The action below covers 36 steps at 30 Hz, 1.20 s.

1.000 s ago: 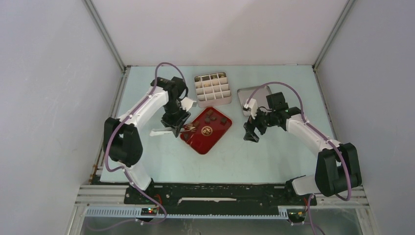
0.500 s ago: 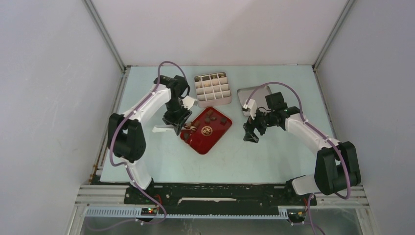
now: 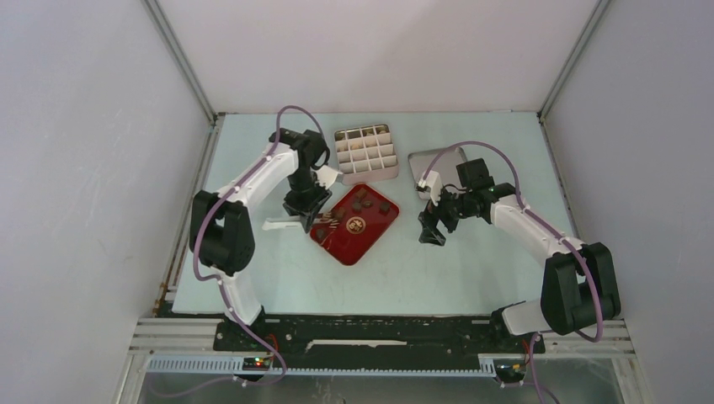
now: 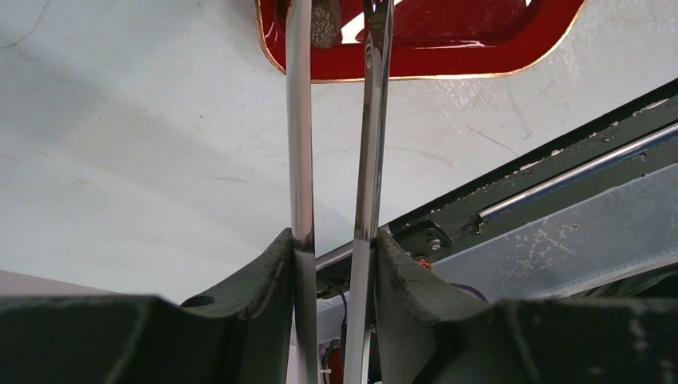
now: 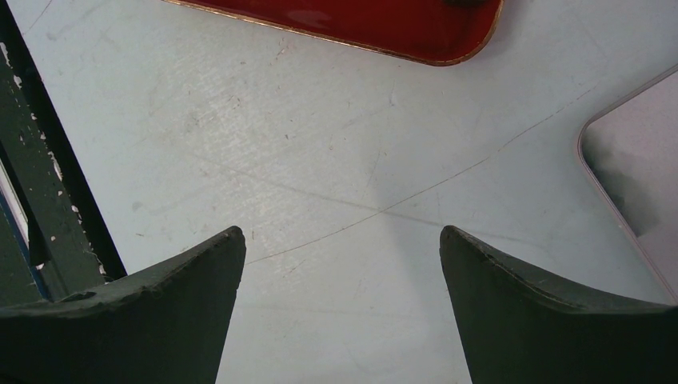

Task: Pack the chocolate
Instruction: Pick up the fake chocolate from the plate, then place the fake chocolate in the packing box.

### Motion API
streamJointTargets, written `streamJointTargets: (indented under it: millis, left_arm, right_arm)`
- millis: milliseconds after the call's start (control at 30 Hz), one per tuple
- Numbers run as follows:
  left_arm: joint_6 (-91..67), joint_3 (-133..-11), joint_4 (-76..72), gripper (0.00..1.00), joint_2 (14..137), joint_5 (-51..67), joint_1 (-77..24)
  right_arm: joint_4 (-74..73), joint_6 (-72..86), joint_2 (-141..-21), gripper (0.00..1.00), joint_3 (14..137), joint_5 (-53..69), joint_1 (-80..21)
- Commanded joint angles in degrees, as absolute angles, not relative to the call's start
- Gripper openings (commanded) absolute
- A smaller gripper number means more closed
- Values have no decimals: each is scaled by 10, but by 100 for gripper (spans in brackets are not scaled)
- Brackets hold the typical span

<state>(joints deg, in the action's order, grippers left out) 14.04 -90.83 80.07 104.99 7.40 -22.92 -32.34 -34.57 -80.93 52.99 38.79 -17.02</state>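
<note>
While left tool [image 4: 334, 250] pinches shiny metal tweezers [image 4: 300, 160] over glossy red tray [image 4: 480, 44], right tool [image 5: 340, 240] gapes wide above scuffed table [image 5: 320, 120]

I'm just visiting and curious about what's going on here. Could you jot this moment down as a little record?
Left jaws: closed on metal tongs
Tong tips: over the red tray, a chocolate piece between the blades
Right jaws: open, holding nothing, above the table
Divided box: beyond the tray, farther from the arms
</note>
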Motion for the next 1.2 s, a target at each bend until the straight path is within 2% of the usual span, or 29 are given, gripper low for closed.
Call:
streamJointTargets:
  millis: [0, 133, 267, 400, 600, 767, 933, 1167]
  left_arm:
    - [159, -924, 822, 20, 1023, 96, -233]
    - [168, -941, 832, 14, 1008, 132, -233]
    - [163, -992, 806, 13, 1004, 146, -233]
    - [136, -1025, 701, 14, 1016, 123, -233]
    - [93, -1119, 593, 14, 1097, 122, -233]
    - [43, -1138, 472, 13, 1136, 122, -233]
    - [15, -1235, 478, 13, 1222, 139, -233]
    - [3, -1276, 454, 14, 1282, 155, -234]
  right_arm:
    - [-322, -355, -815, 94, 555, 389, -170]
    - [-322, -356, -816, 94, 555, 388, -170]
    - [-321, -356, -817, 94, 555, 386, -171]
    - [-321, -356, -819, 94, 555, 381, -171]
    - [-323, -362, -831, 94, 555, 363, -166]
    - [-324, -361, -832, 94, 555, 370, -154]
    - [-324, -362, -833, 94, 555, 374, -149]
    - [-326, -362, -834, 94, 555, 374, -144]
